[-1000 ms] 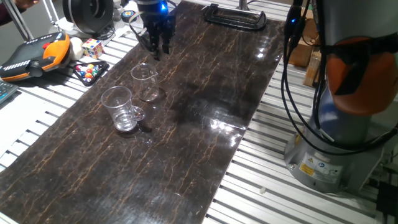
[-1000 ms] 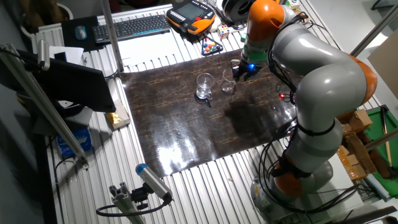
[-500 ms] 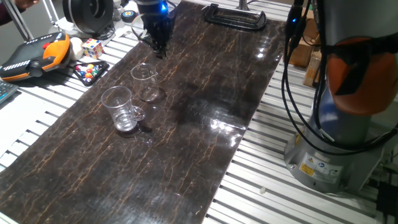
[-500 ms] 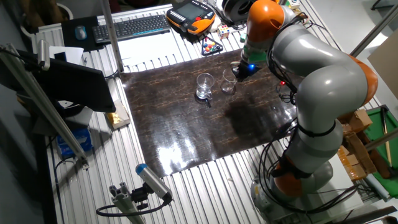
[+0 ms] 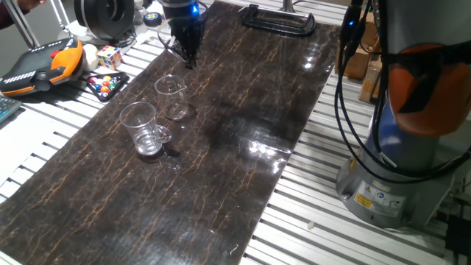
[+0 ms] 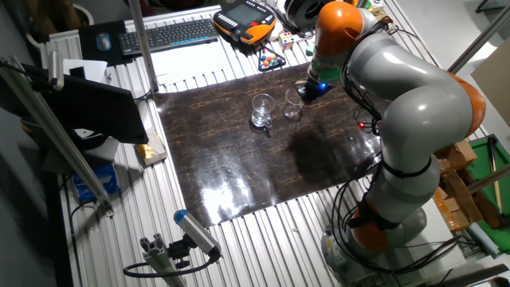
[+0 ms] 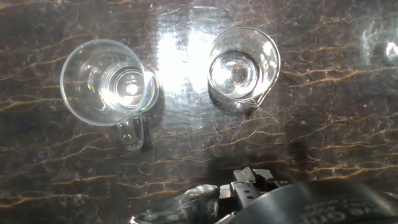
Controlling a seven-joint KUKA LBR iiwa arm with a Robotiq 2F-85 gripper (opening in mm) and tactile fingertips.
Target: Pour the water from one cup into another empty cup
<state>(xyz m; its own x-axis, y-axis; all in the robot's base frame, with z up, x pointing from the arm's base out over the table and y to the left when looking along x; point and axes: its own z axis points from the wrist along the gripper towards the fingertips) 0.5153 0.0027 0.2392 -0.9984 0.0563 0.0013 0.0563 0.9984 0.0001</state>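
The dark, gold-veined marble-patterned worktop (image 5: 243, 96) carries both vessels standing upright, close together but not touching; the larger, wider clear glass cup with a small looped side handle (image 5: 141, 128) stands nearer one fixed camera, and the smaller, narrower clear glass cup with a thick base and a little pouring lip (image 5: 171, 96) stands just beyond it; from the hand view they sit side by side, handled cup (image 7: 107, 83) left, lipped cup (image 7: 243, 63) right; the water cannot be made out with any certainty through the glare. The black two-finger tool (image 5: 187, 53) hangs above the worktop beyond the smaller cup, gripping nothing, its fingers drawn close together as far as the fixed views show.

Several things could go wrong, in my judgement; with the jaws this narrow, a descent onto the wide cup would strike its rim rather than straddle it, so they must spread first; the tool stands nearest the smaller cup, so a careless approach could knock or seize the wrong vessel; smooth glass may slip or twist in a two-finger pinch, especially if the looped handle (image 7: 132, 131) fouls a finger; the receiving mouth is narrow and close by, so a tilt begun off-centre would spill onto the worktop, or the tilting cup could clip its neighbour.
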